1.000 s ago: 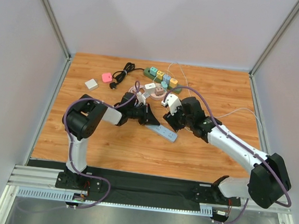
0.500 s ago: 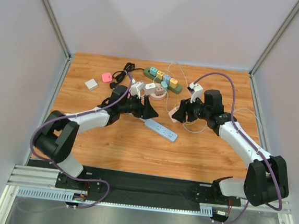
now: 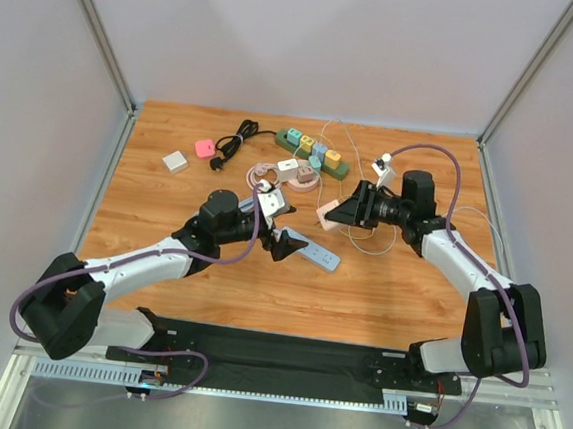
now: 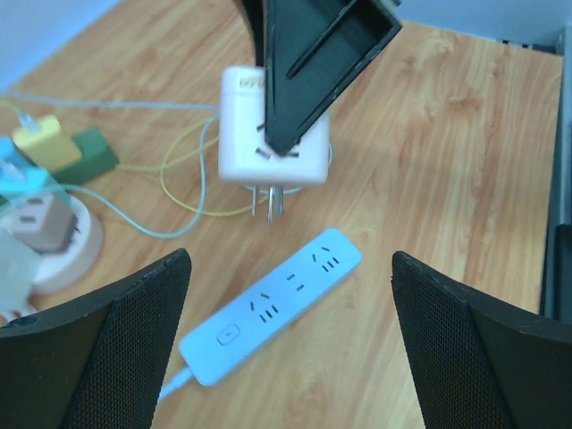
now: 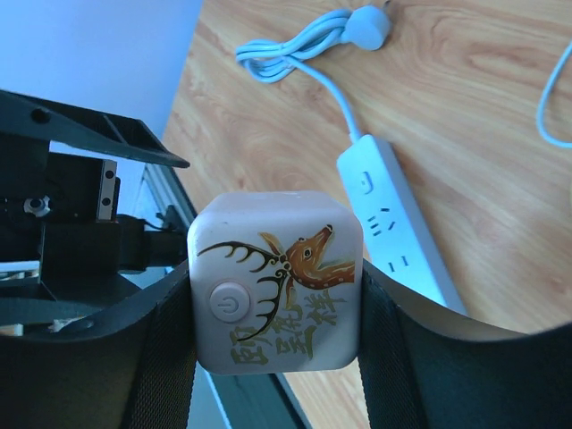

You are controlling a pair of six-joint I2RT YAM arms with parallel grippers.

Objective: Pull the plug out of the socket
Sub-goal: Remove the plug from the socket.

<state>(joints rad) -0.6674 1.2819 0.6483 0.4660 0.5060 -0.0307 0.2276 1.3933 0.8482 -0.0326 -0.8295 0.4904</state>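
- A gap is seen between the prongs of the white cube-shaped plug with a deer print [image 4: 273, 134] and the flat white power strip [image 4: 273, 304] lying on the wooden table [image 3: 380, 293].
- The space over the strip's left end is occupied by the left gripper [image 3: 286, 245], its fingers spread wide.
- The plug's sides are taken up by the right gripper [image 3: 339, 215], clamped on it.
- Bare wood is left on the near side of the strip.
- Passage behind is blocked by a round pinkish socket hub [image 3: 300, 179] and a green power strip loaded with coloured adapters [image 3: 312, 154].
- Thin yellow and white cables [image 3: 369, 244] are looped on the wood under the right arm.
- The far-left area is cluttered by a coiled black cord [image 3: 235, 138], a small pink block [image 3: 204, 148] and a small grey block [image 3: 175, 161].
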